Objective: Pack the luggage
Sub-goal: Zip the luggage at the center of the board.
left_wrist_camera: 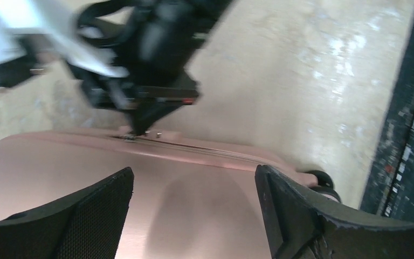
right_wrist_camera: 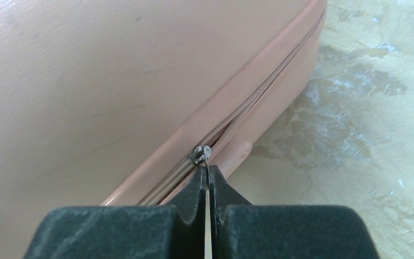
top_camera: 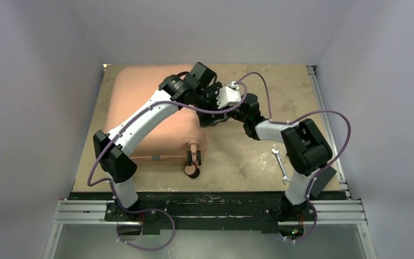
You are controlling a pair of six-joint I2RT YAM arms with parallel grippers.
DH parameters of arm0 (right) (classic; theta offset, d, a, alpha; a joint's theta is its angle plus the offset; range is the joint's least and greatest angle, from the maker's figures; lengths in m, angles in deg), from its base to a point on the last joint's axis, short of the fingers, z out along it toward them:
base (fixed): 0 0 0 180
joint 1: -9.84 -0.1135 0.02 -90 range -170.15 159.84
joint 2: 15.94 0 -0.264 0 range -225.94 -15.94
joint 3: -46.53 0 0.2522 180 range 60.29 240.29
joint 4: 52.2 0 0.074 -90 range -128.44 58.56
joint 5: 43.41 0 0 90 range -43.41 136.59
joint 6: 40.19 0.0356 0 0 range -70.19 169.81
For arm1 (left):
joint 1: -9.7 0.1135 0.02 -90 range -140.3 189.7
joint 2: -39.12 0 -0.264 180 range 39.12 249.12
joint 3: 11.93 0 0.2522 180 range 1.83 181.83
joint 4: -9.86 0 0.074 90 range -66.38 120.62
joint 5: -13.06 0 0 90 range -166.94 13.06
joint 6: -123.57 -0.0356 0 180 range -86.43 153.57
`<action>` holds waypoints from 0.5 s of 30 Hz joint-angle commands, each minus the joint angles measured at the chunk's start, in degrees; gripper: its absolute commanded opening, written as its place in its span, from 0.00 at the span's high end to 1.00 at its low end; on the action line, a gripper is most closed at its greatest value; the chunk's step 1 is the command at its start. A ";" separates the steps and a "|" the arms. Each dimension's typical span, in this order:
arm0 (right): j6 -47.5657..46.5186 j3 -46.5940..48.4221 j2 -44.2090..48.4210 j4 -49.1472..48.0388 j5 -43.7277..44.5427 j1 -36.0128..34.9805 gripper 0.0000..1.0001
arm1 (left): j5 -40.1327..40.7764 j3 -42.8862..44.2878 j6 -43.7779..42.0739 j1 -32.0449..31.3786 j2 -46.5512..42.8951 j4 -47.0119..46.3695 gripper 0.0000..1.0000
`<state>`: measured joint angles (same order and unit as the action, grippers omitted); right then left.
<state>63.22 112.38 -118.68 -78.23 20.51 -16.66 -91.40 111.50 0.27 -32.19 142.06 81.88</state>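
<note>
The salmon-pink luggage point(top_camera: 132, 91) lies flat and closed on the left half of the table. My right gripper point(top_camera: 211, 121) is at its right edge, shut on the small metal zipper pull point(right_wrist_camera: 199, 155) on the side seam. The seam shows a narrow dark gap beyond the slider. My left gripper point(top_camera: 209, 93) is open just above the shell point(left_wrist_camera: 194, 210), its fingers point(left_wrist_camera: 102, 210) spread wide and holding nothing. The left wrist view shows the right gripper point(left_wrist_camera: 140, 127) with its tip on the zipper point(left_wrist_camera: 132, 136).
A metal wrench point(top_camera: 280, 164) lies on the table near the right arm. Dark wheels point(top_camera: 192, 170) stick out at the luggage's near right corner and show in the left wrist view point(left_wrist_camera: 321, 181). Aluminium rails point(top_camera: 210, 210) run along the near edge.
</note>
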 commanded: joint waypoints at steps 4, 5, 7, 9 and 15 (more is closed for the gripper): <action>-1.24 10.25 -4.16 -3.43 7.95 4.85 1.00 | -12.27 -4.60 -8.34 -1.62 -5.24 11.30 0.21; -1.34 11.29 -4.88 -2.67 7.86 5.00 1.00 | -12.75 -5.86 -8.90 -1.66 -5.89 12.17 0.21; -1.60 13.59 -6.19 -1.21 7.47 5.44 1.00 | -13.33 -8.73 -9.81 -1.63 -7.20 13.34 0.21; -2.46 16.64 -7.74 1.54 7.07 5.89 1.00 | -13.78 -11.54 -10.60 -1.62 -8.29 14.14 0.22; -5.35 29.29 -15.49 10.76 6.40 7.36 1.00 | -15.47 -17.54 -11.50 -1.65 -8.63 16.21 0.29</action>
<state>61.69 131.49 -131.16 -70.32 20.27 -12.98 -104.91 97.73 -9.85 -34.27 134.69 90.86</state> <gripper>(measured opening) 0.005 0.735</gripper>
